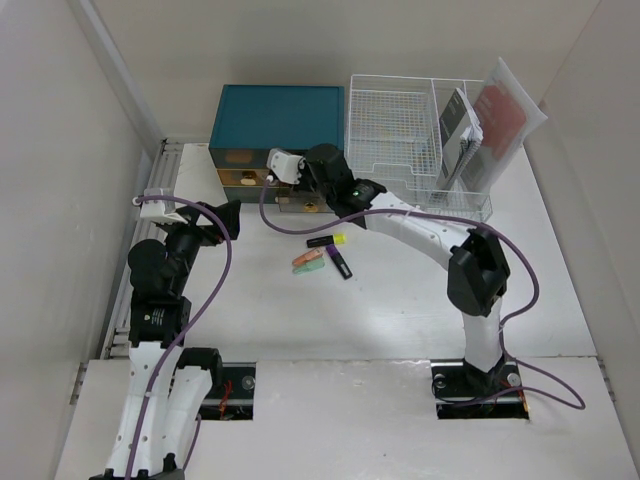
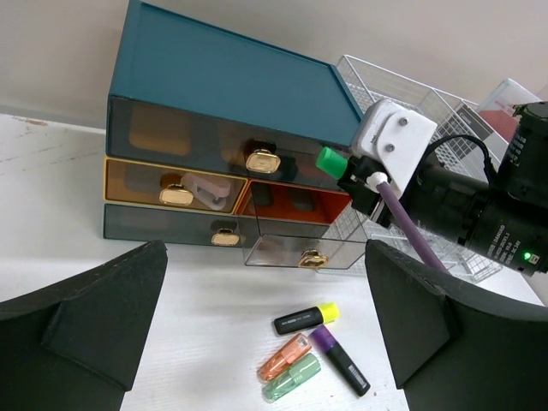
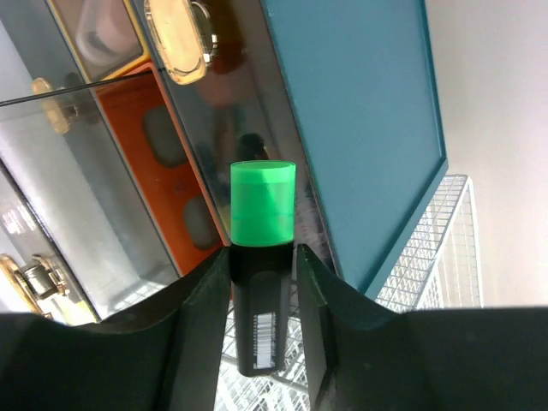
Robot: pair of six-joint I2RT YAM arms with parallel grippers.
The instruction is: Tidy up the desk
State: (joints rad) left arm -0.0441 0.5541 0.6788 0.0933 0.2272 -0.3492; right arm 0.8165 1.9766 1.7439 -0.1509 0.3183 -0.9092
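The right claw [image 3: 261, 257] is seen clamped on a green-capped highlighter [image 3: 263, 201], the cap projecting past the fingertips toward the front of the teal drawer box [image 3: 360, 111]. A pulled-out clear drawer [image 2: 291, 248] is seen just below this claw. The left claw [image 1: 222, 220] is held wide apart, with nothing gripped. The desk [image 1: 400, 310] is spread beneath both claws, and four highlighters [image 2: 289, 357] are laid on it just ahead of the left claw.
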